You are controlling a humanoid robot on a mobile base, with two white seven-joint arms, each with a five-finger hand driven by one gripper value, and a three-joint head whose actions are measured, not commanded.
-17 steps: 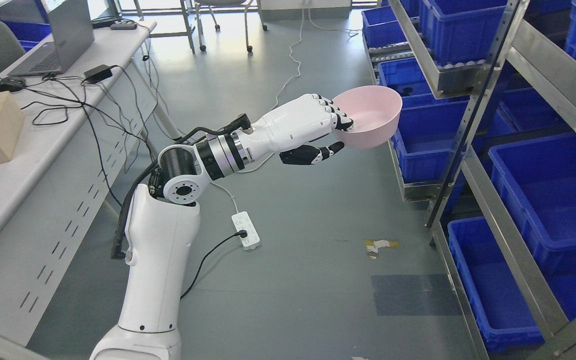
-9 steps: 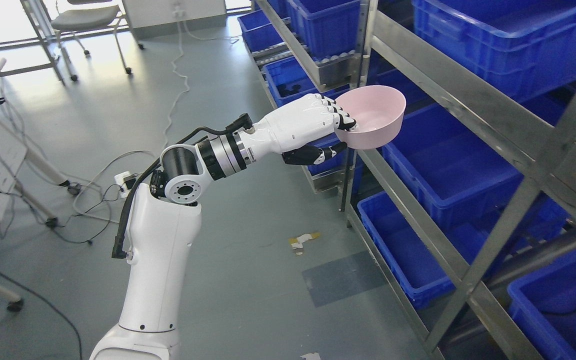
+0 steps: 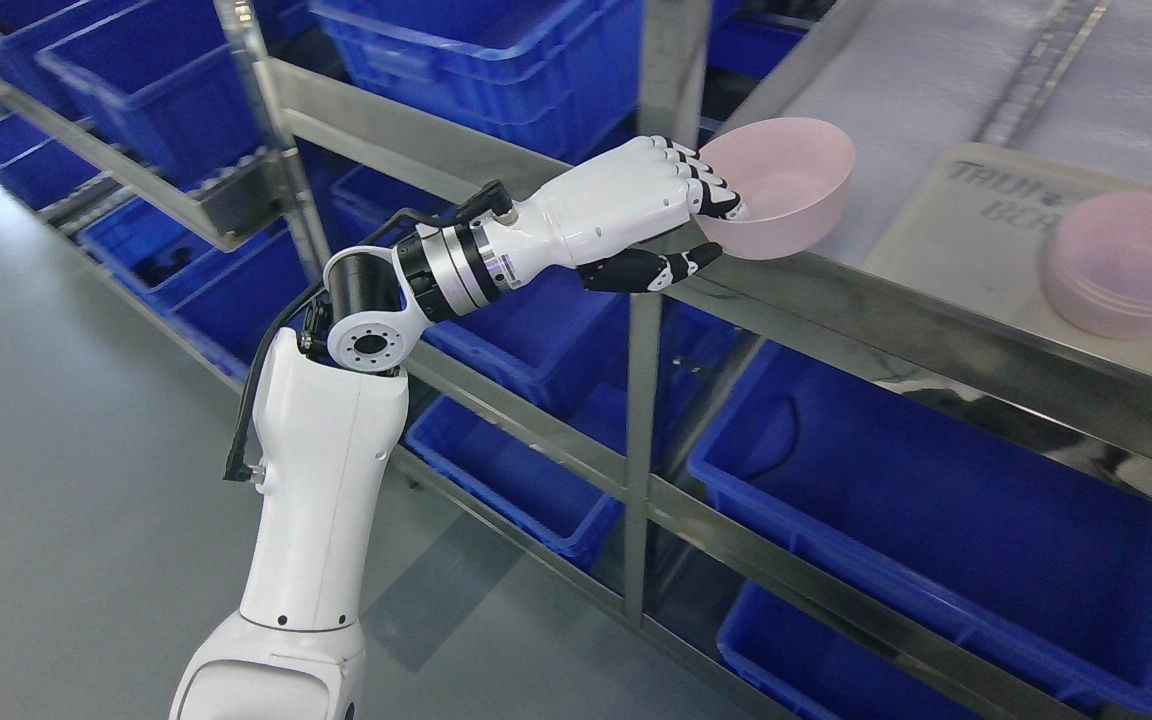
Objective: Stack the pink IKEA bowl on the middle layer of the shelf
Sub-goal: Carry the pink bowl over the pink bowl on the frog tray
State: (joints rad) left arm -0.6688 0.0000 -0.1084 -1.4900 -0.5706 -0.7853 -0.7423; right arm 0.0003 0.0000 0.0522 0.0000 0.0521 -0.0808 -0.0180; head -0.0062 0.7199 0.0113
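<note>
My left hand [image 3: 701, 225] is shut on the near rim of a pink bowl [image 3: 786, 195], fingers over the rim and thumb beneath it. The bowl hangs upright in the air above the front edge of a grey shelf layer [image 3: 936, 110]. A second pink bowl [image 3: 1131, 262] stands on a pale tray [image 3: 956, 235] on that same layer, to the right of the held bowl and apart from it. The left arm reaches up from the lower left. The right arm is out of view.
Metal shelf rails [image 3: 936, 335] and an upright post [image 3: 641, 400] run just below and beside the hand. Blue bins [image 3: 936, 500] fill the layers below and the shelves at upper left [image 3: 496, 60]. Grey floor [image 3: 66, 450] lies at left.
The camera has swung right: the desk has left the picture, and the grey shelf layer with the second bowl has come in. The hand still holds the bowl, now slightly higher.
</note>
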